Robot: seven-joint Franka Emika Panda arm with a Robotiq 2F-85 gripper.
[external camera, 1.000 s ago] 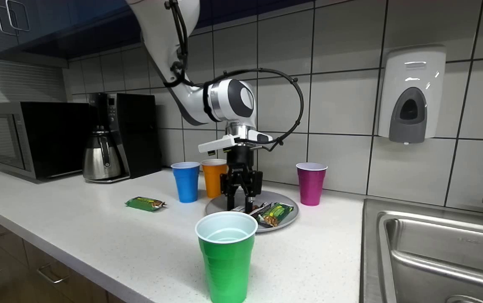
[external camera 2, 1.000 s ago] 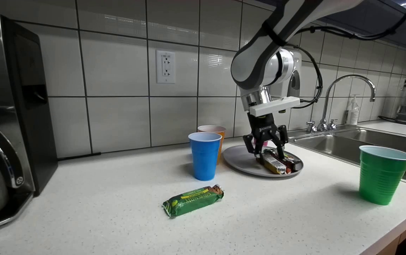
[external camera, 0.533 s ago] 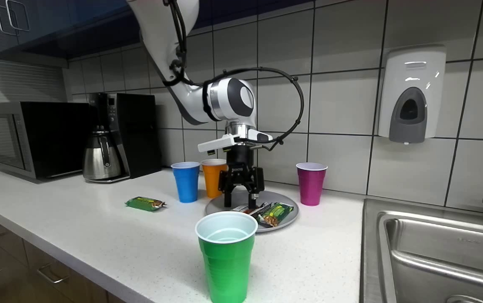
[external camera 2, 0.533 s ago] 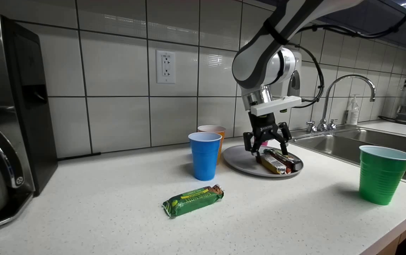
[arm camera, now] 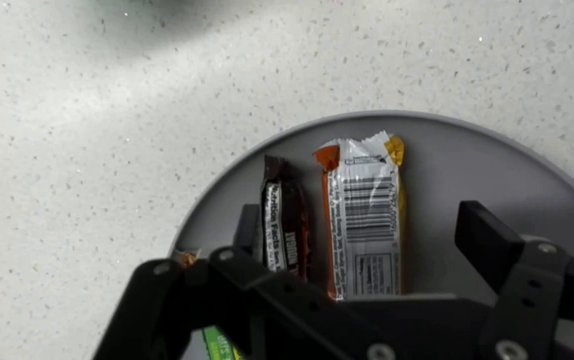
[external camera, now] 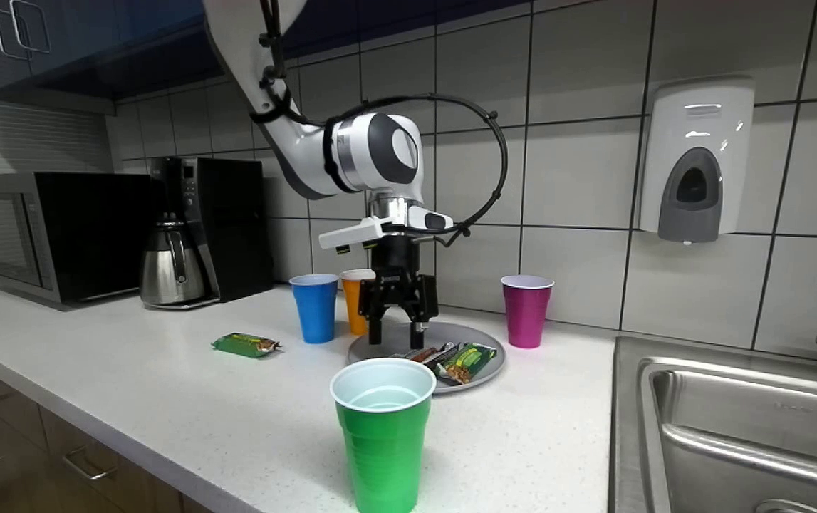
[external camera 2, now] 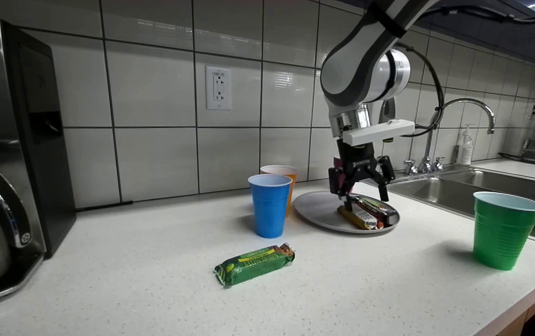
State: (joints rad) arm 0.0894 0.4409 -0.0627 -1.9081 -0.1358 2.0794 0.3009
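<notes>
My gripper [arm camera: 367,235] stands open above the grey plate [arm camera: 452,165], pointing down with nothing between its fingers. Below it, in the wrist view, lies a bar with a silver, barcoded back [arm camera: 367,215]. A dark brown bar [arm camera: 289,235] rests beside that one, close to one fingertip. Part of a green bar [arm camera: 216,345] peeks out from behind the gripper's linkage; an exterior view shows this green-yellow bar [external camera: 466,365] on the plate's near side. Away from the plate, a lone green-wrapped bar [external camera 2: 254,265] lies on the counter in both exterior views.
Beside the plate stand a blue cup [external camera 2: 269,205], an orange cup [external camera: 352,308] and a purple cup [external camera: 526,313]. A green cup [external camera: 383,442] is nearer the counter's front. A coffee maker [external camera: 226,221], a microwave [external camera: 87,228] and a sink [external camera: 757,413] flank the area.
The fingers have spread apart and released the silver-backed bar. Afterwards the gripper has risen off the plate and shifted slightly; the bars stay on the plate.
</notes>
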